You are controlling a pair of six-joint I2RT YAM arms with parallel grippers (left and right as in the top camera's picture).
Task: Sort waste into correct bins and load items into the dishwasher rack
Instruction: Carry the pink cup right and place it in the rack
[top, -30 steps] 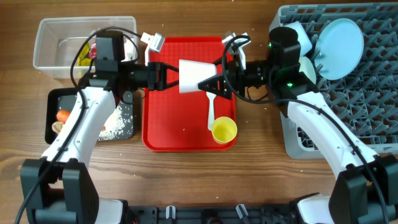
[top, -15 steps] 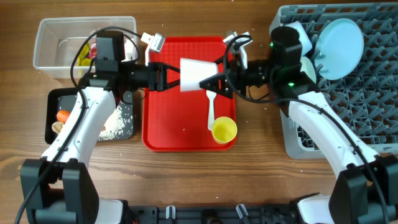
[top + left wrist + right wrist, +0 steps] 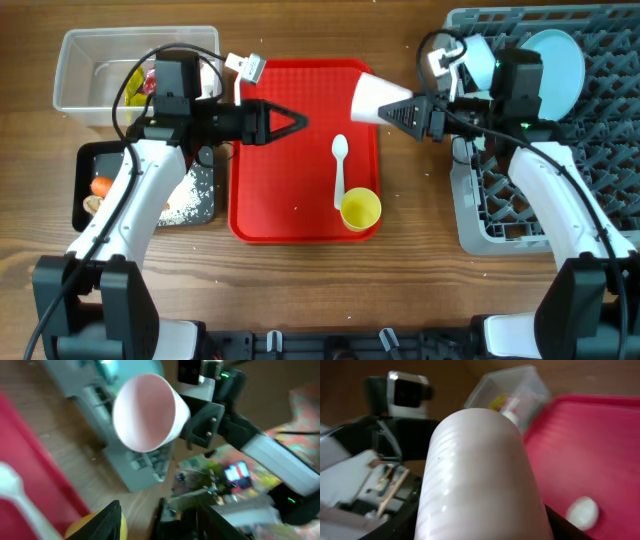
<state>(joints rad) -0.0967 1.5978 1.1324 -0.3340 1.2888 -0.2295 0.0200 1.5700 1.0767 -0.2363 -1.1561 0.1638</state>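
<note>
My right gripper is shut on the pink cup and holds it on its side above the red tray's right edge, beside the dishwasher rack. In the right wrist view the cup fills the space between the jaws. My left gripper is open and empty over the tray's upper left; its view shows the cup held ahead of it. A yellow cup and a white spoon lie on the tray. A pale blue plate and a bowl stand in the rack.
The flat red serving tray is in the middle. The clear tub at the back left holds wrappers. The black tray below it holds a carrot and rice. The left arm crosses above both bins.
My left gripper let go of the pink cup. My right gripper carried the cup to the right, from the tray's middle to its right edge near the rack.
</note>
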